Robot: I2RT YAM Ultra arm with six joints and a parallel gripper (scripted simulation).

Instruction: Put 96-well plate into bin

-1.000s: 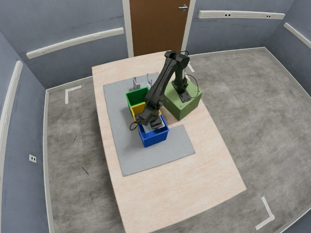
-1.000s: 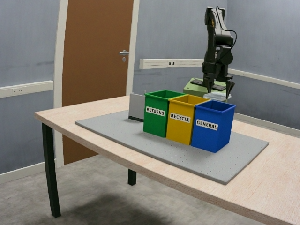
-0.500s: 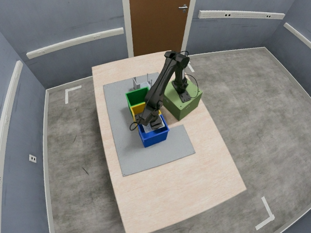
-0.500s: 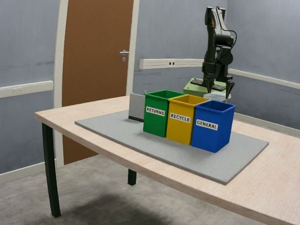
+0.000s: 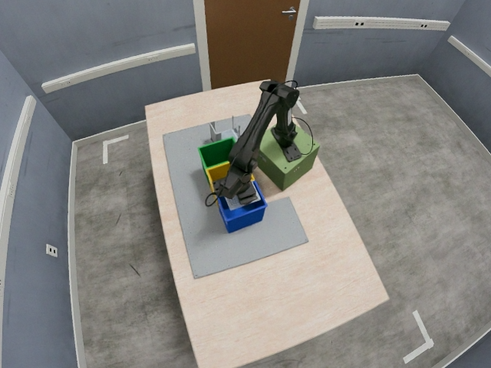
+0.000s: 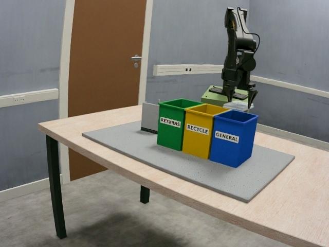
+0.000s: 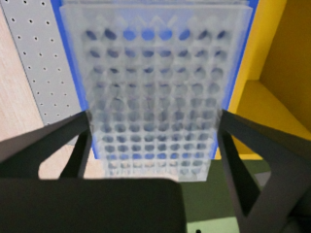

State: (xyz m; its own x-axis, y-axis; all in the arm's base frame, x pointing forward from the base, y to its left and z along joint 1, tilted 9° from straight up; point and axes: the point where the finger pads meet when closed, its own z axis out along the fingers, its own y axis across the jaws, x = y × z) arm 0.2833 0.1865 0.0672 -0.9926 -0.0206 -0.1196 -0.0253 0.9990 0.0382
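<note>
Plate (image 6: 238, 105) above blue bin (image 6: 233, 138)

Plate (image 7: 155, 92): frosted translucent plastic. Bins (image 6: 233, 138): matt, smooth. Table (image 5: 277, 285): pale wood grain. Mat (image 6: 185, 170): matt grey, perforated.

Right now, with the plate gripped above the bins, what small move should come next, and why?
Probably a short descent before release. The gripper is shut on the 96-well plate, which hangs over the blue GENERAL bin, its blue rim showing on both sides in the wrist view. Lowering first should keep the drop clear of the yellow bin.
</note>
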